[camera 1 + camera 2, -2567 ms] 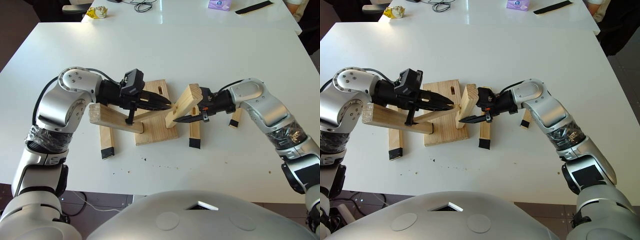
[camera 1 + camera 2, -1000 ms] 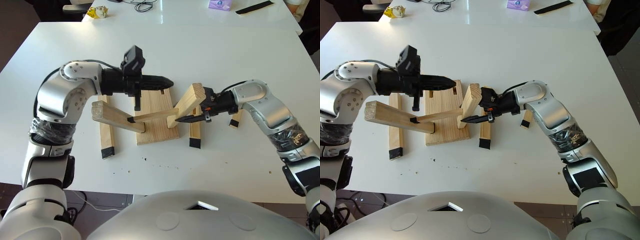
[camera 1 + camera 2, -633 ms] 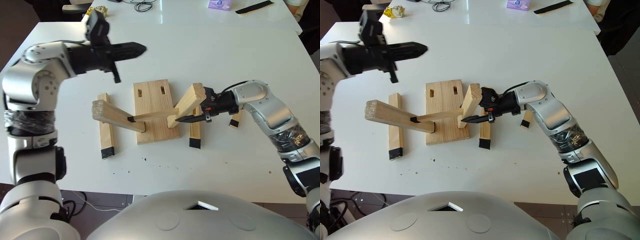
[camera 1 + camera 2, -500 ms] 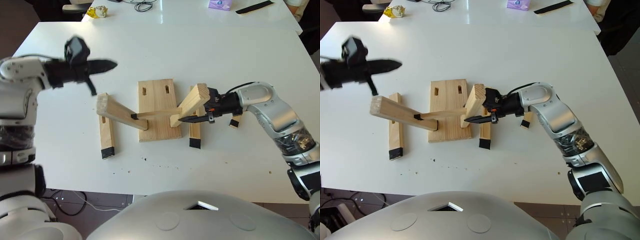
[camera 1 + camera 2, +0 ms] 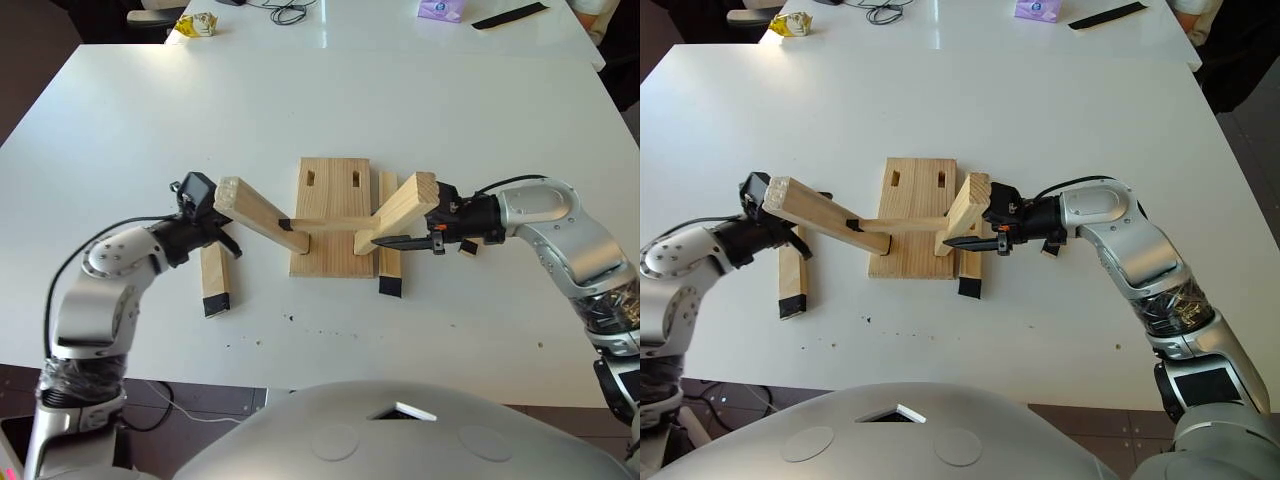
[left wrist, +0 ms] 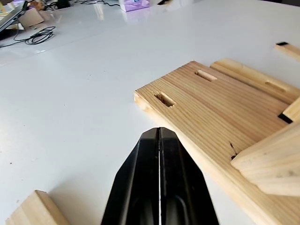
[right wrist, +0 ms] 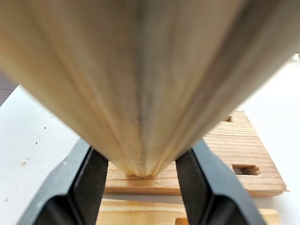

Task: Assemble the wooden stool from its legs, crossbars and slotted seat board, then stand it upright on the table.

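The slotted seat board (image 5: 333, 190) lies flat on the white table (image 5: 420, 100). Two legs joined by a crossbar (image 5: 325, 221) rest on it in a tilted frame. My right gripper (image 5: 398, 241) is shut on the right leg (image 5: 408, 203), whose sides its fingers (image 7: 89, 180) clamp. The left leg (image 5: 250, 208) slants up and to the left. My left gripper (image 5: 223, 241) sits low beside that leg's raised end, and its fingers (image 6: 150, 154) are pressed shut on nothing. It points toward the seat board (image 6: 220, 108).
One loose leg (image 5: 213, 280) lies flat under my left gripper and another (image 5: 388, 268) lies right of the board. A short black-tipped piece (image 5: 468, 245) sits behind my right wrist. A yellow packet (image 5: 195, 22), cables and a purple pack (image 5: 440, 9) lie at the far edge.
My left gripper left the crossbar, swung up and out to the left, then dropped low beside the left leg's raised end. The right gripper kept its hold. The seat board shifted.
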